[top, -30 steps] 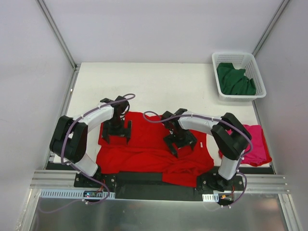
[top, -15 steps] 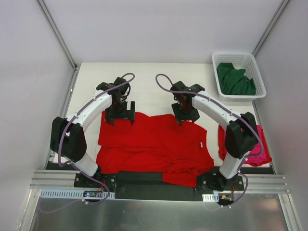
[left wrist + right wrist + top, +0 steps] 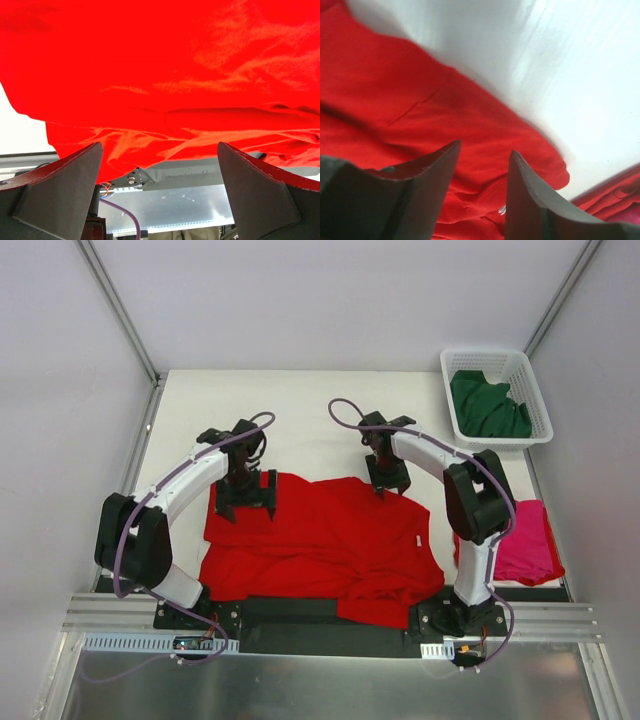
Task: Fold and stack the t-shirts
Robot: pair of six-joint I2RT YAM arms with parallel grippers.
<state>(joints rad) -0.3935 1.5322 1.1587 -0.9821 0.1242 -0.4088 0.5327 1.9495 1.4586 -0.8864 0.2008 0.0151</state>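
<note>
A bright red t-shirt [image 3: 320, 540] lies spread and wrinkled on the white table between the arms. My left gripper [image 3: 246, 502] hovers over its far left edge with the jaws wide open and nothing between them; in the left wrist view that gripper [image 3: 159, 147] frames red cloth [image 3: 160, 65]. At the shirt's far right corner my right gripper [image 3: 390, 484] has its jaws narrowed but still apart. In the right wrist view this gripper [image 3: 484, 150] shows red fabric [image 3: 395, 100] in the gap. A magenta-pink t-shirt [image 3: 525, 545] lies at the right. A dark green t-shirt [image 3: 488, 405] fills the basket.
The white lattice basket [image 3: 495, 356] stands at the back right corner. Bare white table [image 3: 310, 410] lies beyond the red shirt. The metal mounting rail [image 3: 330, 625] runs along the near edge. Grey walls close in the left and right sides.
The right arm reached from the middle of the red shirt out to its far edge. The right jaws narrowed from wide open; the left jaws stayed wide.
</note>
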